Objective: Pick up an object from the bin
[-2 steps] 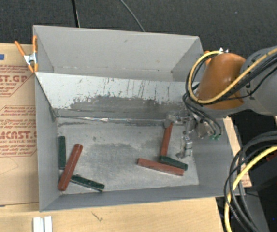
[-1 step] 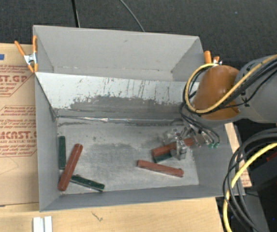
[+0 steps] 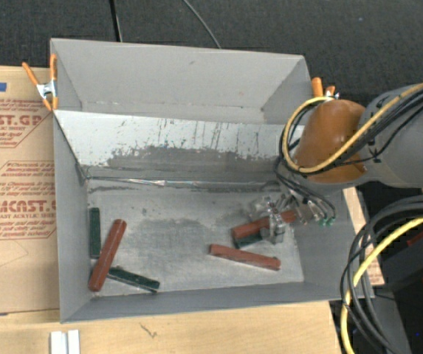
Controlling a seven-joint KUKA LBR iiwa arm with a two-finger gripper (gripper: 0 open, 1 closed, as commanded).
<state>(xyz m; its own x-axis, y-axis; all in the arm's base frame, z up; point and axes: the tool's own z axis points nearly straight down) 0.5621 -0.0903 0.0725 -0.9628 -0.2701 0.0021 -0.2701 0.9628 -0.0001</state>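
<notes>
Where arm [image 3: 329, 142] reaches in, red block [image 3: 246, 233] | bin [image 3: 181, 102]: red sticks [image 3: 107, 255], green sticks [image 3: 94, 232]

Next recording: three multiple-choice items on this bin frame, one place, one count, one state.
1. Where is the gripper? A) over the left end of the bin B) over the right part of its floor C) outside it
2. How many sticks lie at the left end? A) one B) three C) six
3. How does the long red-brown stick right of centre lie? A) flat on the floor B) on end C) lifted clear
Key: 1 B, it hangs beside a short reddish piece at right; 2 B, two dark green sticks and one red-brown one; 3 A, its whole length rests on the floor.
</notes>
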